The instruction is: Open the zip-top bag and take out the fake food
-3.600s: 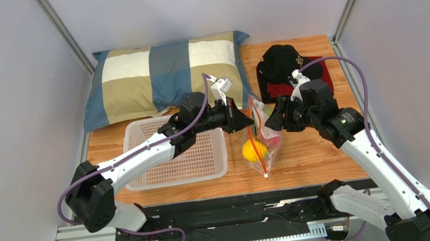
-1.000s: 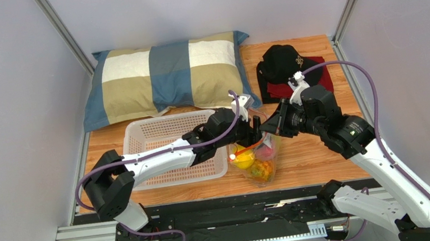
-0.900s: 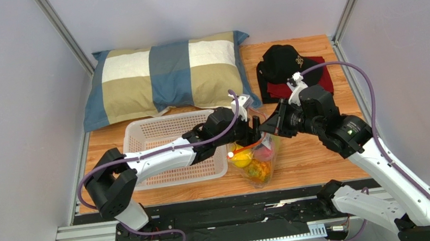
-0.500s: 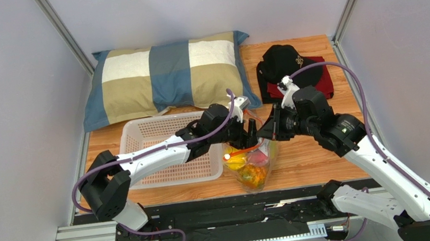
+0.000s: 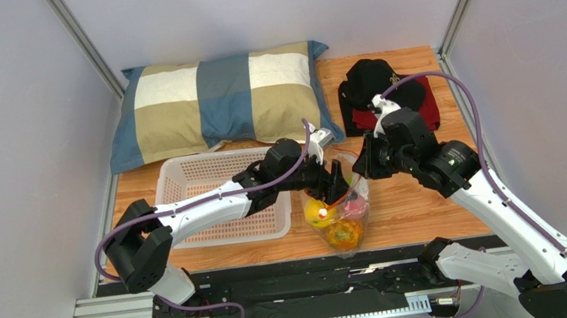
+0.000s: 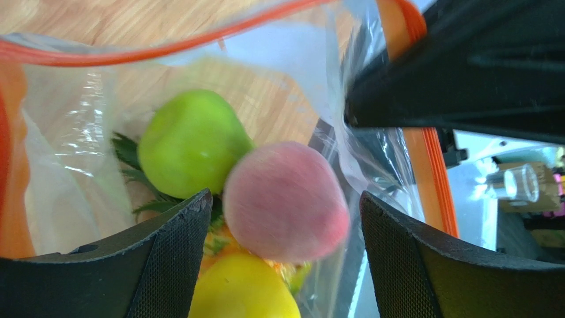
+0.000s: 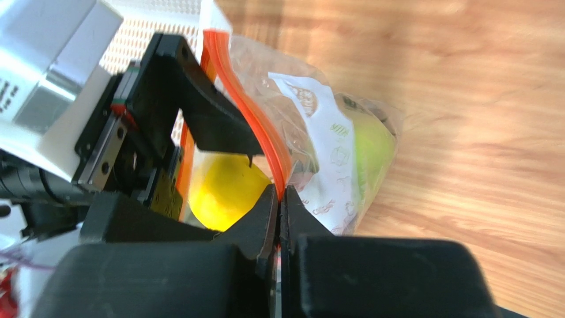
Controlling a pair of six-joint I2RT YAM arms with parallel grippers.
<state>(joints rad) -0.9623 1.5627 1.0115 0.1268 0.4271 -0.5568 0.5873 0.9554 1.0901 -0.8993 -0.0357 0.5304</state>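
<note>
Fingers of the right gripper are pinched on the orange zip strip of one clear bag. Left gripper is spread apart at the bag mouth. The bag stands beside one white basket on a wooden table with pale walls. Contents: one green apple, one pink peach, one yellow fruit, and green leaves.

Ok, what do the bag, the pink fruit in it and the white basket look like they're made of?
Zip-top bag: thin clear plastic film, glossy, creased, catching highlights. Pink peach: likely moulded plastic or foam; matte, faintly fuzzy skin, too blurred to settle. White basket: rigid plastic by its look, pierced with a regular grid of holes.
</note>
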